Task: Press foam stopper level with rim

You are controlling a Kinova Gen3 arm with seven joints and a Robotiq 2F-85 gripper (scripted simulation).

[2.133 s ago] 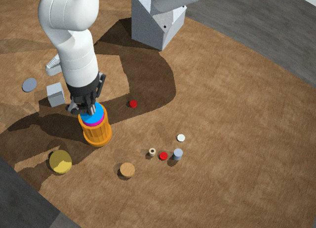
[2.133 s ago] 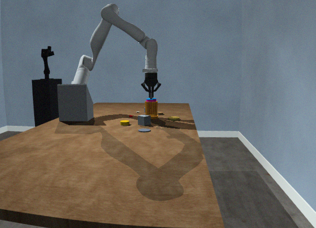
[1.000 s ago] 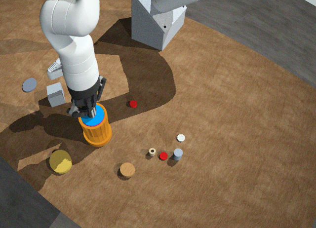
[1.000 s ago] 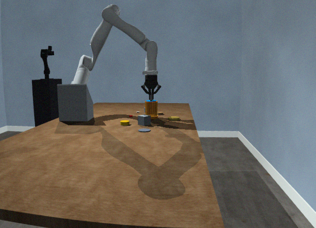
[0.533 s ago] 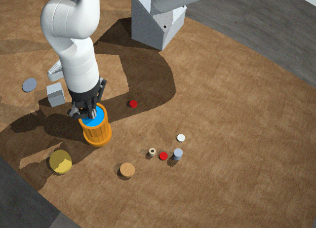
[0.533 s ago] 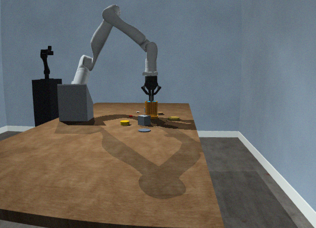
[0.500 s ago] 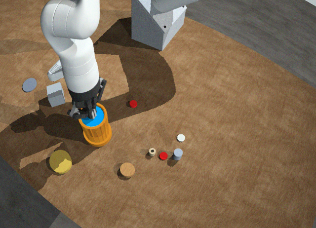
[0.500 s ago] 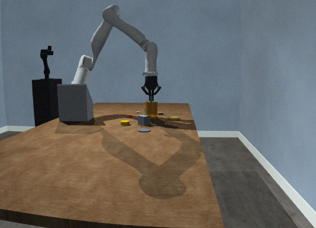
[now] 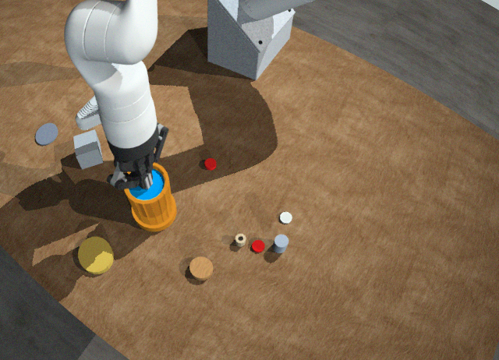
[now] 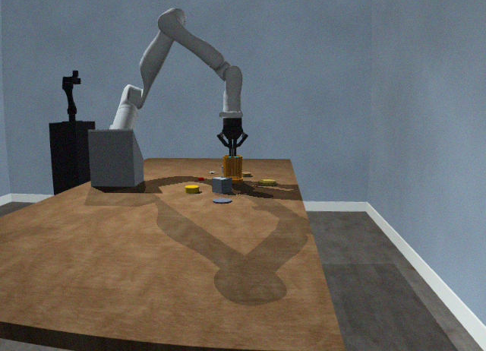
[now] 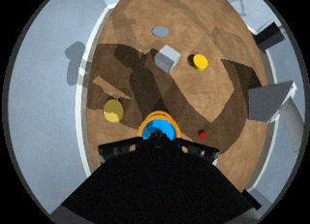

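Observation:
An orange ribbed jar [image 9: 153, 205] stands upright on the brown table; it also shows in the exterior view [image 10: 232, 167] and the wrist view [image 11: 159, 129]. Its blue foam stopper [image 9: 150, 188] sits inside the mouth, its top below the orange rim. My gripper [image 9: 144, 181] is shut with nothing between the fingers, pointing straight down, its fingertips inside the jar mouth on the stopper's top. The fingers hide part of the stopper. In the exterior view the gripper [image 10: 232, 153] reaches into the jar from above.
A grey cube [image 9: 87, 149] and a grey disc [image 9: 46, 133] lie left of the jar. A yellow disc [image 9: 95, 255], a tan disc [image 9: 200, 268], two red discs [image 9: 210, 163] [image 9: 257, 245] and small cylinders [image 9: 281, 243] lie around. The arm's base [image 9: 245, 34] stands behind.

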